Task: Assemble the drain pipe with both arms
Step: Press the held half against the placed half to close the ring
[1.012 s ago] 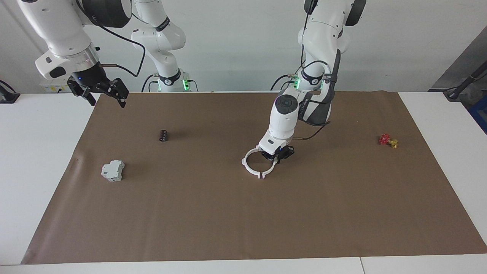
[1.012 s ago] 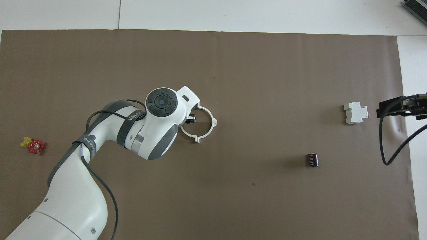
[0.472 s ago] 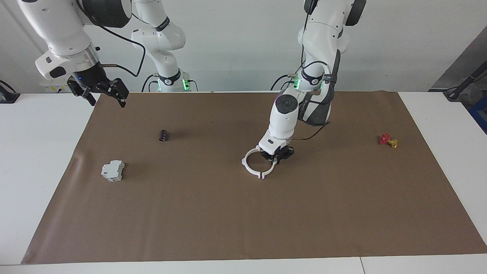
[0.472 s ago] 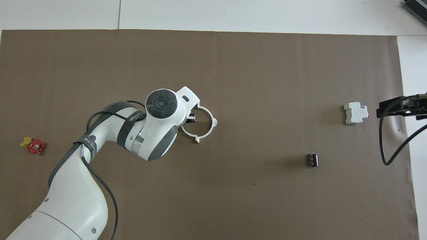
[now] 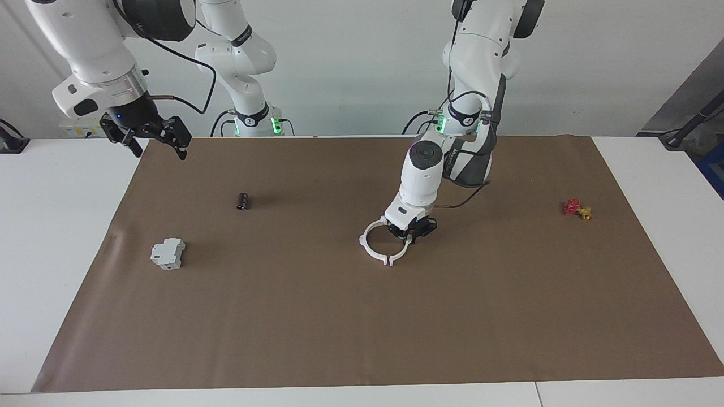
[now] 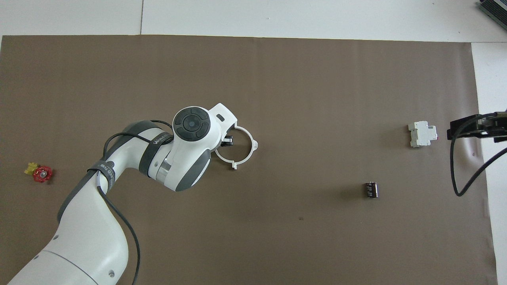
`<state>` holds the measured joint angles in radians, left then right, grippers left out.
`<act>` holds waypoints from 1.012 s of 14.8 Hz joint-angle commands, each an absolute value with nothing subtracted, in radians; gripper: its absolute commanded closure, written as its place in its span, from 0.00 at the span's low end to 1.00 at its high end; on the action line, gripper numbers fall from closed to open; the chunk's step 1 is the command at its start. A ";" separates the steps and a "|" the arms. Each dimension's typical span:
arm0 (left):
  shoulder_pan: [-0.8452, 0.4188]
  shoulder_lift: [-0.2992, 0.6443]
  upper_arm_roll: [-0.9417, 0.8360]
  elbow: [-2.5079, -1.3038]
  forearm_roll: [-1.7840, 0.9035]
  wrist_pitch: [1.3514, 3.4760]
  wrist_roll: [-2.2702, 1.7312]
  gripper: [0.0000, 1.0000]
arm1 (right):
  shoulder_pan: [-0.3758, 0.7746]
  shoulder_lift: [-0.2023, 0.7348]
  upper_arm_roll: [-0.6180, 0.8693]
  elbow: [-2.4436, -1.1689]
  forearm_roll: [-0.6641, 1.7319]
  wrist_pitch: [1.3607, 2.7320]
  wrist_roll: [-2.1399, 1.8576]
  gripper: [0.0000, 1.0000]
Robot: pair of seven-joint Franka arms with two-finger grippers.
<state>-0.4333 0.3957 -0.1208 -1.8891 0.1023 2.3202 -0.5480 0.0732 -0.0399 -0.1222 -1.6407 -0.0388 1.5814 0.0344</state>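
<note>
In the upper left of the facing view my right gripper waits in the air over the brown paper mat's edge, black fingers spread wide. At the middle my left gripper pinches the thin white plastic ring of the drain pipe, smooth, with small tabs, on the mat. Since the earlier frames almost nothing moved.

Left gripper low, right gripper high
</note>
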 commanded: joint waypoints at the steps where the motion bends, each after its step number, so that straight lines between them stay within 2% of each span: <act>1: -0.451 0.382 -0.104 -1.910 0.127 2.339 -0.575 0.96 | 0.063 -0.060 -0.117 -1.660 -0.043 1.586 0.012 0.00; 15: -0.460 0.388 -0.104 -1.907 0.146 2.353 -0.581 0.96 | 0.063 -0.060 -0.115 -1.660 -0.043 1.585 0.012 0.00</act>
<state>-0.4417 0.3957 -0.1210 -1.8892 0.1205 2.3306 -0.5542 0.0732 -0.0399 -0.1222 -1.6407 -0.0388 1.5814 0.0344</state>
